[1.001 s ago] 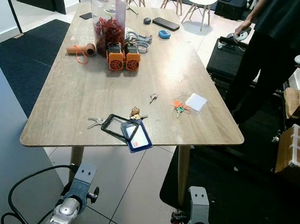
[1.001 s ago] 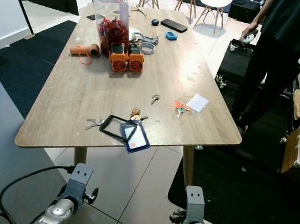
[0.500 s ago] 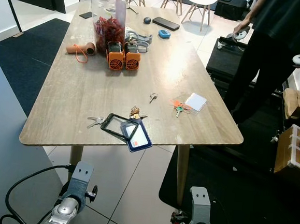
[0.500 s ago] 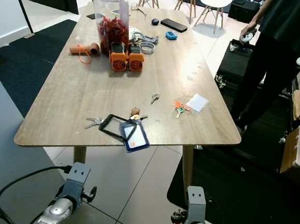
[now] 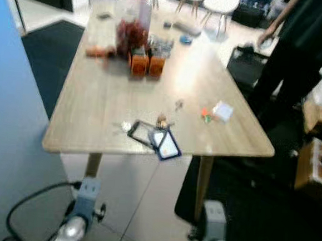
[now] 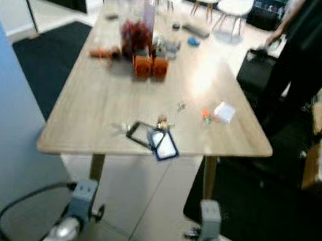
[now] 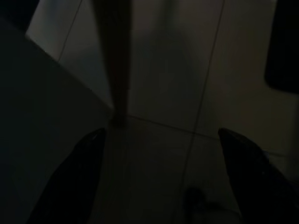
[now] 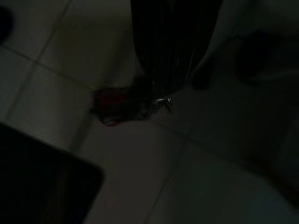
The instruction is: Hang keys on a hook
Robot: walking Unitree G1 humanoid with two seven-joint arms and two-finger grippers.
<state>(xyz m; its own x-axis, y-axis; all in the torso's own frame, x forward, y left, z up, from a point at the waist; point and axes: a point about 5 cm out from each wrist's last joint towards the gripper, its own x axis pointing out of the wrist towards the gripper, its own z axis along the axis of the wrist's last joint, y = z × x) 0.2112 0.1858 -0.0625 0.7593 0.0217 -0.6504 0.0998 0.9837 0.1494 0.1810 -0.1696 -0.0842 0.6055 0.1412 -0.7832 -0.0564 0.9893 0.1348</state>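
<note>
1. A wooden table (image 5: 96, 98) fills the blurred head views.
2. A silver bunch of keys (image 5: 122, 127) lies near the table's near edge, toward its left corner, just beside a black-framed card holder (image 5: 144, 134).
3. A blue badge (image 5: 165, 145) overhangs that near edge.
4. A small coloured key set (image 5: 206, 114) sits near the right edge, beside a white card (image 5: 223, 111).
5. A red-lidded jar (image 5: 131, 17) stands at the far end.
6. The left gripper (image 7: 161, 140) hangs low over floor tiles, fingers spread apart.
7. The right gripper hangs idle; I cannot tell its state.
8. A person (image 5: 306, 48) stands at the table's right.
</note>
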